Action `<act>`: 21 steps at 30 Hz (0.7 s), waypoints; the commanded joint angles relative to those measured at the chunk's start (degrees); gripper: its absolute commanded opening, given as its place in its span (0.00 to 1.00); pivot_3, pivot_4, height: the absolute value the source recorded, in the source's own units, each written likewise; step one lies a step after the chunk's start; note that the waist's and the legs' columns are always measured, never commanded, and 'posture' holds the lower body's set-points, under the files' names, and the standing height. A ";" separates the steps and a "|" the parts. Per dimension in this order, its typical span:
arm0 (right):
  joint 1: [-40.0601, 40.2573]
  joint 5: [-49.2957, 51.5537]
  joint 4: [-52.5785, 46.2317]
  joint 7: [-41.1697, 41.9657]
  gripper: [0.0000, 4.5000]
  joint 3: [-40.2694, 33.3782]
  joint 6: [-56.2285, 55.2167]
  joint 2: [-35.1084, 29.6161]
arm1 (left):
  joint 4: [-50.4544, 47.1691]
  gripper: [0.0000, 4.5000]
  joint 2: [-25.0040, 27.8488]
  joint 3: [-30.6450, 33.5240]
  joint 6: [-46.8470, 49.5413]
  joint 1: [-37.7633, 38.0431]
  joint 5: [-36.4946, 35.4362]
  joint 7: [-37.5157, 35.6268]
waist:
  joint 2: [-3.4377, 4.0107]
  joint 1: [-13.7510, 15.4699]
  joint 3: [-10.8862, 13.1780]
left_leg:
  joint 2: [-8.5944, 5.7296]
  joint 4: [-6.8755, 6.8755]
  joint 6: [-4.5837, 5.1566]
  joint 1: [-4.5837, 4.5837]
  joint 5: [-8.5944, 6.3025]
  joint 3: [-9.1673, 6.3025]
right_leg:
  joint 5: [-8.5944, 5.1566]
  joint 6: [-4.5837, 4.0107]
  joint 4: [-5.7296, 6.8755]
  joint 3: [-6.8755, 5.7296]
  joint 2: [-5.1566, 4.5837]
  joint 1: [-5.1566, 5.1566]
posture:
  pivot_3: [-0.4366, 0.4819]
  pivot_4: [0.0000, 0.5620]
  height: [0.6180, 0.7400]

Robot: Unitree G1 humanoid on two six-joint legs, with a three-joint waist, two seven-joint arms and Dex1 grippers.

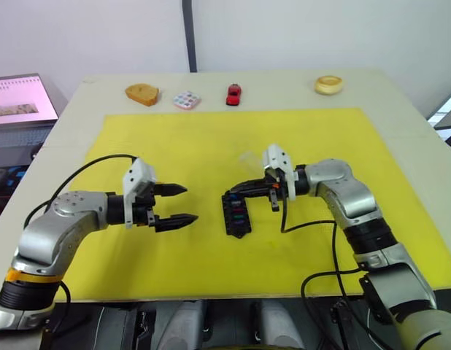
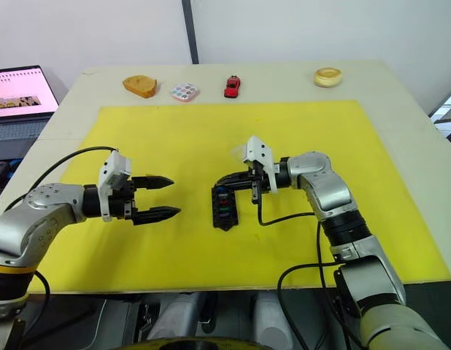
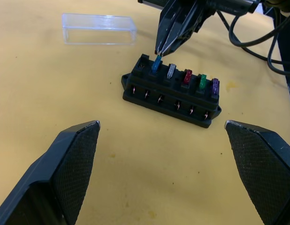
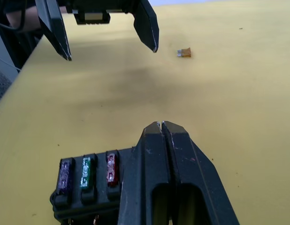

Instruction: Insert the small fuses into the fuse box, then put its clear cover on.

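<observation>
Fuse box (image 3: pixel 171 96) matt black plastic; clear cover (image 3: pixel 99 29) glossy transparent plastic; left gripper (image 3: pixel 164 173) pads knurled.

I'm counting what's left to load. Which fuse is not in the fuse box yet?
The amber fuse: it lies loose on the yellow mat, apart from the fuse box, while the blue, grey, red, green and purple ones stand in slots.

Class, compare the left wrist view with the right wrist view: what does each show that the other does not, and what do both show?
Left wrist view, not the right: the clear cover lying on the yellow mat, plus the blue fuse and grey fuse; the right gripper is shut on the blue fuse. Right wrist view, not the left: a loose amber fuse on the mat. Both: the fuse box with red fuse, teal fuse and purple fuse seated, and the open left gripper.
</observation>
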 commanded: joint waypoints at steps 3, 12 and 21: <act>0.02 -0.79 -0.23 -0.76 0.01 0.04 -2.07 0.40 | -1.42 1.00 -0.39 0.45 -1.19 0.35 0.21 0.06 | 0.00 0.04 0.00 | 0.00 0.00 0.00 0.00 0.00 0.00 | 0.00 0.00 0.00 0.00 0.00 0.01 | 0.48 0.27 1.00; 0.75 -2.52 1.13 -1.21 0.01 1.17 -3.10 0.42 | -1.45 1.00 -0.58 0.55 -1.17 0.38 0.35 0.15 | 0.00 0.01 0.00 | 0.00 0.01 -0.01 0.00 0.01 0.00 | 0.00 0.00 0.00 0.00 0.00 0.02 | 0.48 0.27 1.00; 1.76 -4.69 2.11 -1.00 0.01 2.84 -3.53 -0.42 | -1.14 1.00 -0.69 0.66 -1.41 0.27 0.52 0.22 | -0.01 0.00 -0.01 | 0.00 0.01 -0.01 0.03 0.01 0.00 | 0.00 0.00 0.00 0.00 0.01 0.05 | 0.48 0.27 1.00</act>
